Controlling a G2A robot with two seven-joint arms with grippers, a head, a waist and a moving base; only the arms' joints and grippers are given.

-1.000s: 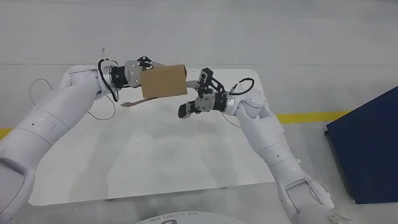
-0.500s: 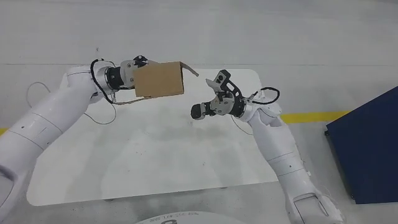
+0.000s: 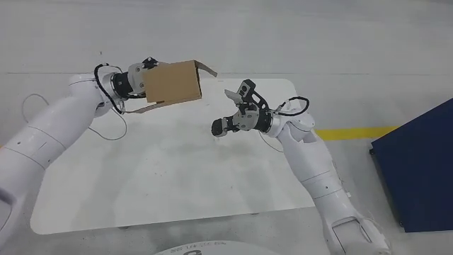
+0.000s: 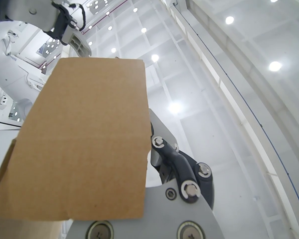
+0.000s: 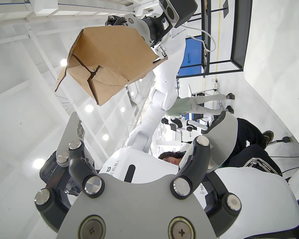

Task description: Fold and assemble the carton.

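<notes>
A brown carton (image 3: pixel 173 83) hangs in the air over the far left part of the white table (image 3: pixel 177 184). My left gripper (image 3: pixel 146 83) is shut on its left side. One flap (image 3: pixel 206 66) sticks out at its far right corner. In the left wrist view a carton panel (image 4: pixel 84 125) covers one finger, and the other finger (image 4: pixel 162 128) lies along its edge. My right gripper (image 3: pixel 228 110) is open with nothing in it, a short way right of the carton. From the right wrist view the carton's (image 5: pixel 109 60) folded bottom flaps face my right gripper (image 5: pixel 149 125).
A large blue box (image 3: pixel 425 163) stands on the floor to the right of the table. A thin cable (image 3: pixel 39 99) loops off the table's left edge. A yellow floor line (image 3: pixel 354 133) runs past the table's right side.
My left arm has carried the carton a little farther away and to the left. My right gripper has let go of the carton's right end and drawn back to the right.
</notes>
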